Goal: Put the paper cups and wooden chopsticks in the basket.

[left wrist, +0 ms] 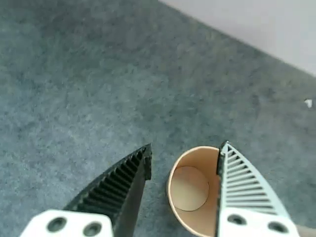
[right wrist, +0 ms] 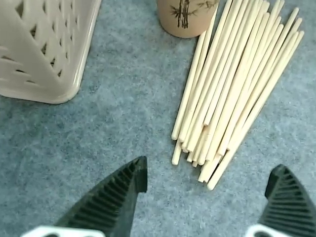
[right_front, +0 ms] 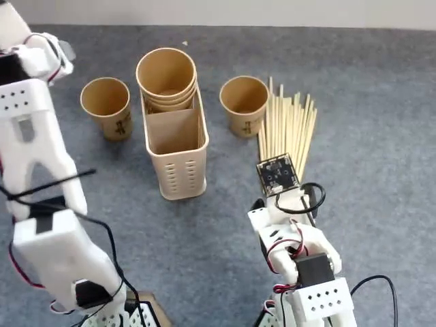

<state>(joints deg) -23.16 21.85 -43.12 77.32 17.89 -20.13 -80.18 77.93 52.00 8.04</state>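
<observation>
A beige slotted basket [right_front: 178,153] stands mid-table with several stacked paper cups [right_front: 166,73] in its far compartment. One loose paper cup [right_front: 105,102] stands upright to its left, another [right_front: 244,101] to its right. A bundle of wooden chopsticks [right_front: 289,126] lies beside the right cup. My left gripper [left wrist: 186,148] is open above the left cup [left wrist: 190,192], with one finger [left wrist: 234,177] over its rim. My right gripper [right wrist: 210,165] is open, just short of the near ends of the chopsticks [right wrist: 232,89], holding nothing.
Grey carpet covers the table. The left arm [right_front: 34,136] stretches along the left edge, and the right arm [right_front: 300,252] sits at the near right. The basket corner [right wrist: 44,44] and the right cup [right wrist: 186,17] lie close to the chopsticks.
</observation>
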